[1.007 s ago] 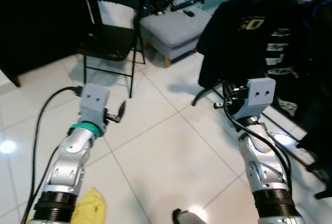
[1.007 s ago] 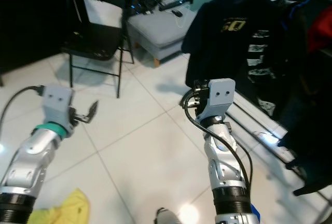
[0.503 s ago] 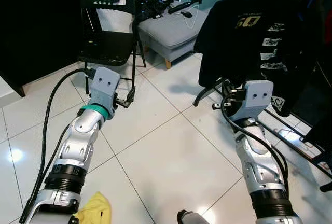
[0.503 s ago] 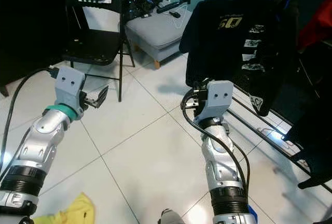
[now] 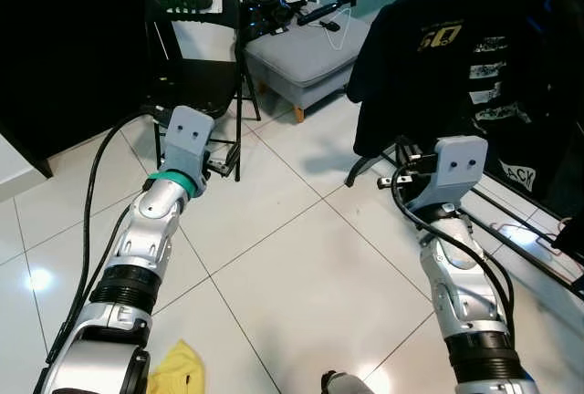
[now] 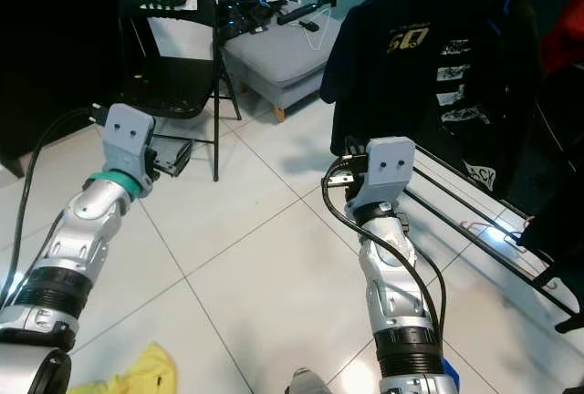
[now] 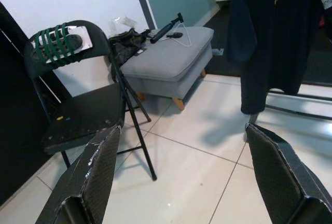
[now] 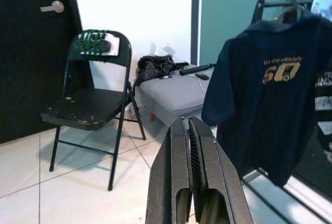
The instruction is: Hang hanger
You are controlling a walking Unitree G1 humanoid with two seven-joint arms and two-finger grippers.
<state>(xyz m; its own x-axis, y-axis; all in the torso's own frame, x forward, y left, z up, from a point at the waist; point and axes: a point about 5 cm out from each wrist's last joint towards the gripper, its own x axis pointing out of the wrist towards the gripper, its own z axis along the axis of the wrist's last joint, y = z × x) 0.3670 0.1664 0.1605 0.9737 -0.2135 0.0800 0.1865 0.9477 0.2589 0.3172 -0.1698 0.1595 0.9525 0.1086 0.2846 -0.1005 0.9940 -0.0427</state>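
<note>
Two silver arms reach over pale floor tiles (image 5: 301, 257) toward a clothes rack (image 6: 474, 202) where a dark T-shirt (image 8: 270, 115) hangs on its hanger (image 8: 293, 10), the left gripper (image 7: 181, 177) spread empty, the right gripper (image 8: 190, 182) pressed closed on nothing.

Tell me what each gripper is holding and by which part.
Nothing is held. The left gripper is open with nothing between its fingers; the right gripper is shut on nothing.

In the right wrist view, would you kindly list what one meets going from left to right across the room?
Door handle → black folding chair → grey ottoman → dark T-shirt on its hanger.
</note>
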